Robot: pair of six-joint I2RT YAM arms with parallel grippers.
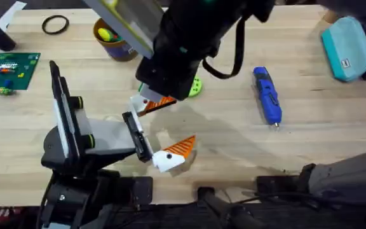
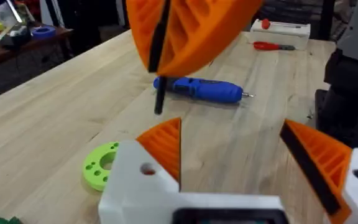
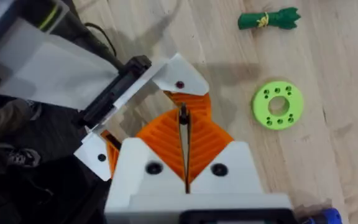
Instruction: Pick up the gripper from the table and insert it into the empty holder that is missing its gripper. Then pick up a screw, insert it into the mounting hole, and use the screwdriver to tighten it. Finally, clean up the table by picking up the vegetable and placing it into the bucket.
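My right gripper [image 3: 183, 124] is shut on a thin black screw [image 3: 183, 112], [image 2: 160, 93], held point-down just over the white-and-orange gripper piece [image 3: 179, 78], [image 1: 148, 104]. That piece sits on the far end of the black holder bar [image 3: 114, 93], [image 1: 135, 137], and its mounting hole shows. My left gripper [image 2: 232, 143] is open, with the screw above one finger [image 2: 160, 155]. The blue screwdriver [image 1: 267, 95], [image 2: 204, 90] lies on the table [image 1: 234, 146] to the right. The green vegetable [image 3: 269, 18] lies beyond a lime ring [image 3: 278, 104]. The bucket [image 1: 110, 35] stands at the back left.
A green circuit board [image 1: 8, 70] and a black ring [image 1: 54, 24] lie at the far left. A teal case [image 1: 347, 48] sits at the back right. A white box with red tools [image 2: 278, 31] stands beyond the screwdriver. The right arm hangs large over the table's middle.
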